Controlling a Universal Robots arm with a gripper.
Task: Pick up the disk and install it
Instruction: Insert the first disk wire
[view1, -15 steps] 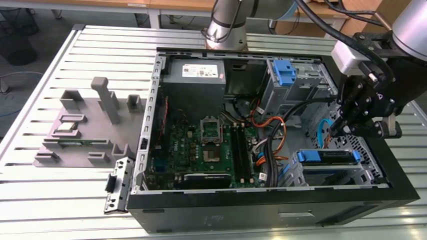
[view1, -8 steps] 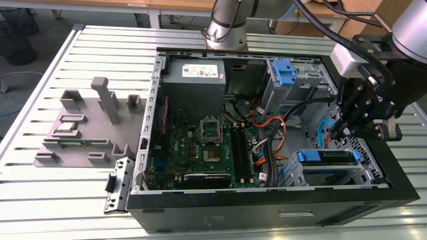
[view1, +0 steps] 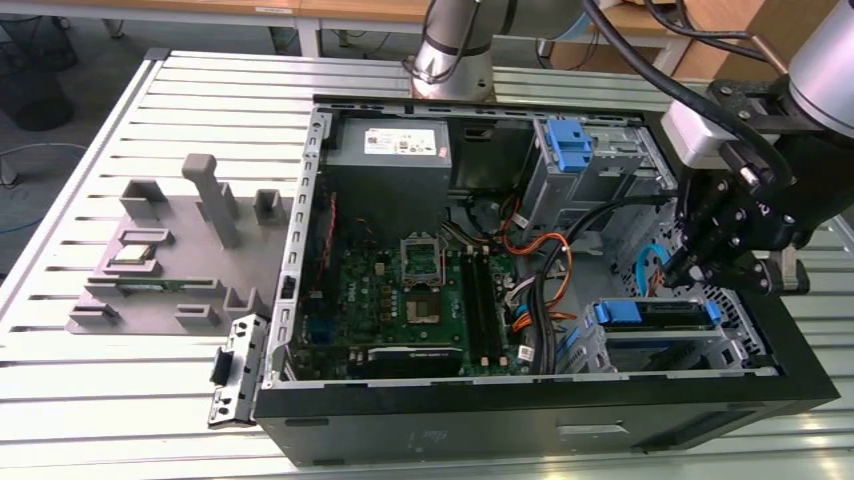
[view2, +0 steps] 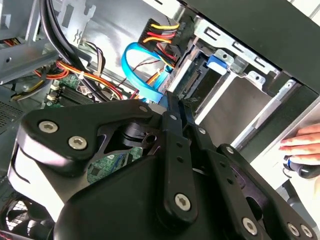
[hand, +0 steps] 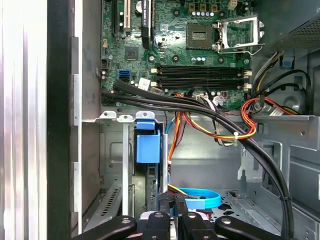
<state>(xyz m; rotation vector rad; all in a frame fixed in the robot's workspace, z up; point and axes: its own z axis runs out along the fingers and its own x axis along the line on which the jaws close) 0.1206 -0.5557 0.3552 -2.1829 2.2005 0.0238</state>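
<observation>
Silver-metal disk (view1: 650, 313) with blue side rails, 1 item: lies in the drive cage (view1: 731, 335) and is seen edge-on in the first wrist view; whether it is fully seated cannot be told. Gripper (view1: 701, 275), 1 item: hangs just above the drive cage, fingers (view2: 173, 115) drawn together with a thin item most likely clamped between them. Blue ribbon cable (hand: 200, 197) and orange-red-yellow wire bundle (hand: 200, 127): both loop just beside the drive cage, close to the gripper. Person's hand (view2: 302, 142): rests outside the drive cage, beyond the wall of the case (view1: 534, 420). Hazards, as judged: closed fingers bearing on a narrow edge may slip off and strike the drive cage; a rail may bind and leave the disk skewed; the blue ribbon cable may be snagged or pinched; arm travel outward could meet the hand.
</observation>
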